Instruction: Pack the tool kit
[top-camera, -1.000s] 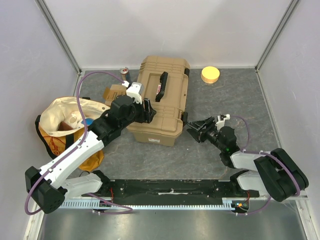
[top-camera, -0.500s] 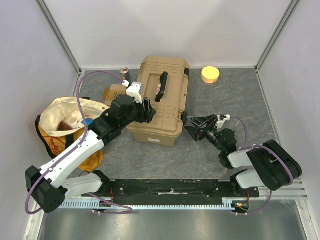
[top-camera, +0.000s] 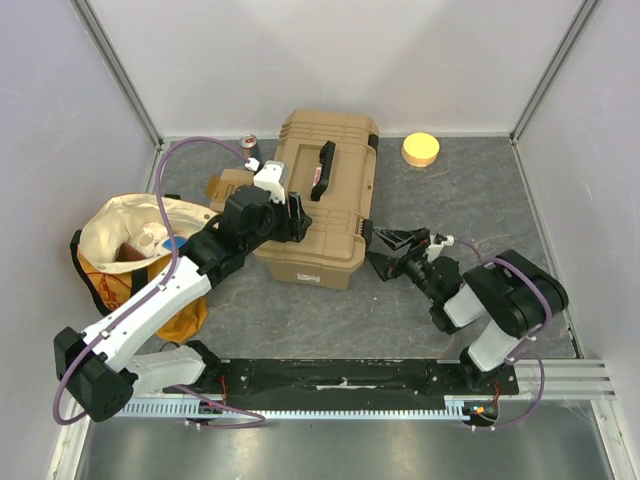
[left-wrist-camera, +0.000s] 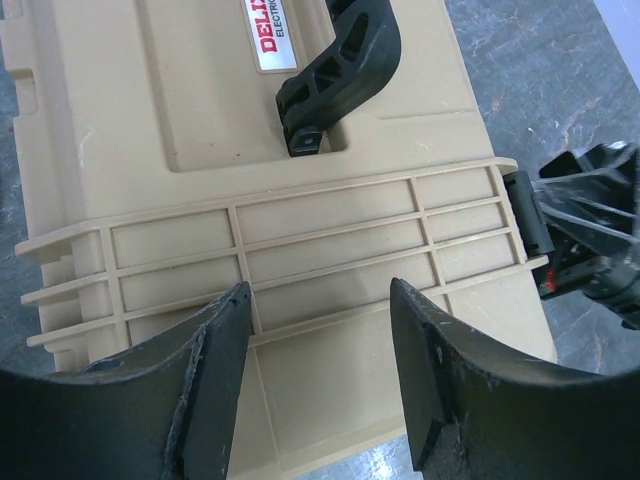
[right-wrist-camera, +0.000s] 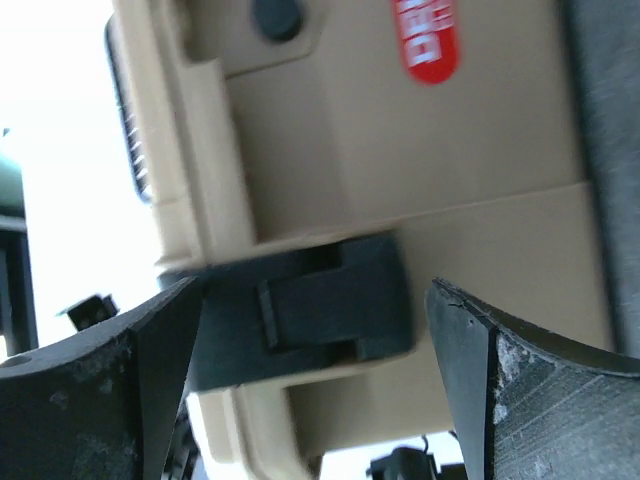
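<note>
**Student:** Where does the tool kit stand?

**Instructor:** Top view. The tan toolbox (top-camera: 325, 215) rests on the grey table (top-camera: 470, 210), towards the rear centre. Its lid is shut and its black handle (top-camera: 324, 170) lies flat on top. A small cardboard box (top-camera: 228, 187) and a cream cloth bag (top-camera: 120, 235) lie to its left. A can (top-camera: 250, 148) stands behind the cardboard box. A round yellow object (top-camera: 421, 149) sits well apart, to the toolbox's rear right.

**Student:** How does the left gripper stand?

**Instructor:** The left gripper (top-camera: 298, 222) is at the toolbox's near left corner. Left wrist view: its two fingers (left-wrist-camera: 215, 385) stand apart, with the ribbed rim (left-wrist-camera: 320, 240) of the lid showing in the gap between them. Nothing is clamped. Whether the fingertips touch the plastic cannot be told.

**Student:** And the right gripper?

**Instructor:** The right gripper (top-camera: 380, 252) points at the toolbox's right side wall, just beside it. Right wrist view: its fingers (right-wrist-camera: 490, 380) are spread wide, and a black latch (right-wrist-camera: 320, 305) lies folded against the tan wall between them. A clear gap separates the latch from the finger at the right of that view, so the jaws grip nothing. A red label (right-wrist-camera: 432, 40) shows on the box above the latch.
</note>
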